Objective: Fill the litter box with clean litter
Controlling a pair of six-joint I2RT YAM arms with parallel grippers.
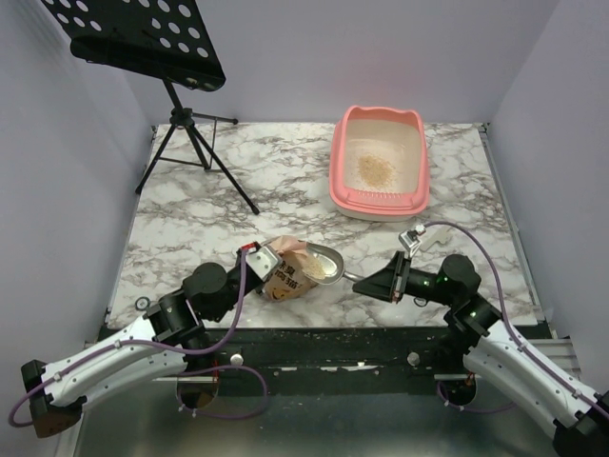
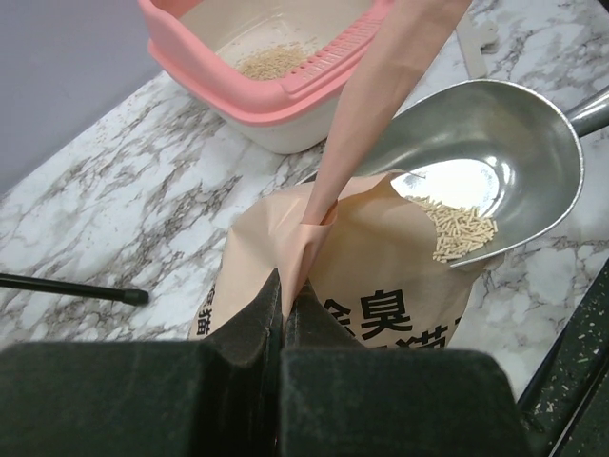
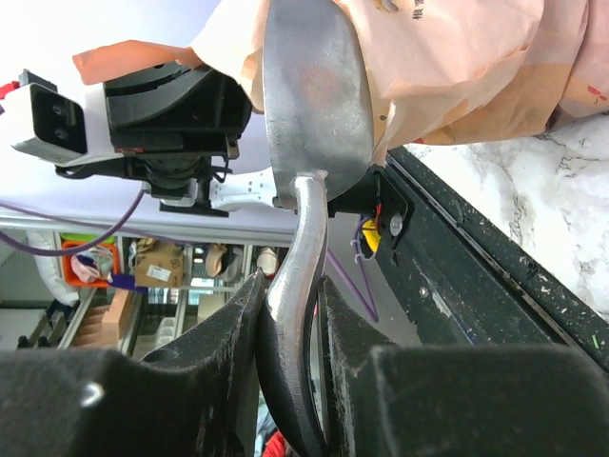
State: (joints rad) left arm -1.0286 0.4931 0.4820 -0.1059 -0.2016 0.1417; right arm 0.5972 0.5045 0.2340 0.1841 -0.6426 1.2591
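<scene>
The pink litter box stands at the back right of the marble table with a small pile of clean litter inside; it also shows in the left wrist view. My left gripper is shut on the rim of the orange-tan printed bag, which is upright. My right gripper is shut on the handle of the grey metal scoop. The scoop's bowl sits at the bag's mouth with a few litter granules in it.
A black music stand on a tripod stands at the back left. Grey walls enclose the table on three sides. A black rail sprinkled with spilled granules runs along the near edge.
</scene>
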